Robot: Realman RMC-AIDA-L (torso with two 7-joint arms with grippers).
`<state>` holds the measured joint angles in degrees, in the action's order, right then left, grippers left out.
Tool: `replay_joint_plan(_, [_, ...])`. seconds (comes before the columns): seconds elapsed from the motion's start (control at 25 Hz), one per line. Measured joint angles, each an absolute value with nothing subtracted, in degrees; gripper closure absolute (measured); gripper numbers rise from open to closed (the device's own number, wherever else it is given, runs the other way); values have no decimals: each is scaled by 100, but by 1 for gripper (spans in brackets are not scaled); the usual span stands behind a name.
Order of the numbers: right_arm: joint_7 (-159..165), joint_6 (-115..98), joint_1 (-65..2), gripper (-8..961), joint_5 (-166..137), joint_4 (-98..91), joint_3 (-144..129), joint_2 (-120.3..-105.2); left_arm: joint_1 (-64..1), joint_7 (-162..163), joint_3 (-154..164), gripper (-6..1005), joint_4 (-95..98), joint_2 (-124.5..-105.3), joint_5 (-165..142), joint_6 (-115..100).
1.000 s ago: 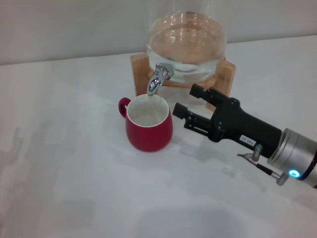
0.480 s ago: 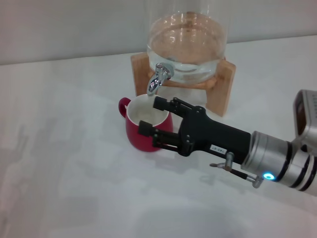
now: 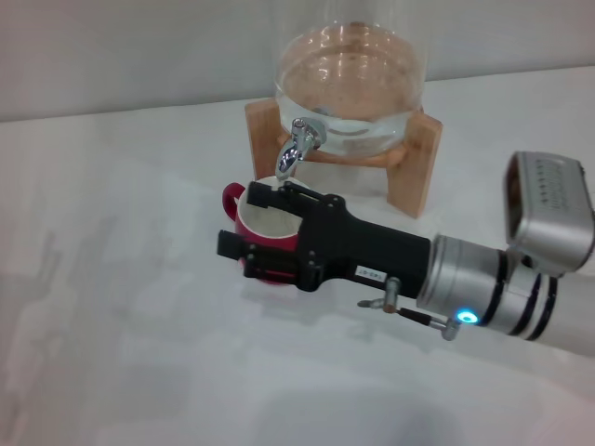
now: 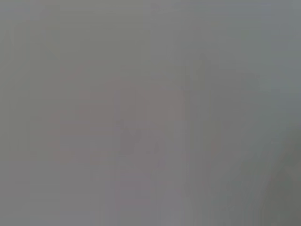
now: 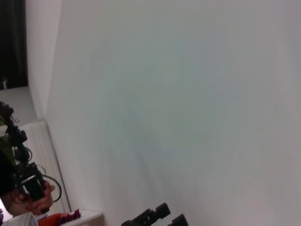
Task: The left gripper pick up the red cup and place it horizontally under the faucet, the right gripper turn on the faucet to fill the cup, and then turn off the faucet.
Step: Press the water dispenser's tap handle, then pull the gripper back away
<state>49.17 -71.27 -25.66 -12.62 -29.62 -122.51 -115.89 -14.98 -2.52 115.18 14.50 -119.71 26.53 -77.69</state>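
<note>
White surface (image 3: 121, 307) w/ soft grey shadows, plain pale wall (image 3: 130, 46) behind. Rt wrist view: white wall (image 5: 188, 94), dark strip at edge.

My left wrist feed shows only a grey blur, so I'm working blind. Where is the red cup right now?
Observer: The small rounded red ceramic mug stands upright on the white table, under the shiny chrome faucet of the clear glass dispenser jar.
Operator: Is my left pincer near it?
Observer: No view shows the left pincer. Only the black blocky right pincer is there, reaching across the mug's front.
Operator: Is it on the faucet lever?
Observer: No, it sits lower than the faucet, at mug height, with its jaws apart.
</note>
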Motion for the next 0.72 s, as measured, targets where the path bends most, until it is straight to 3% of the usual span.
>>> replay_joint_plan(0.72, [4984, -6776, -2816, 111, -1222, -2964, -12130, -11577, -1506, -256, 11610, 194, 1450, -11971, 2655, -7745])
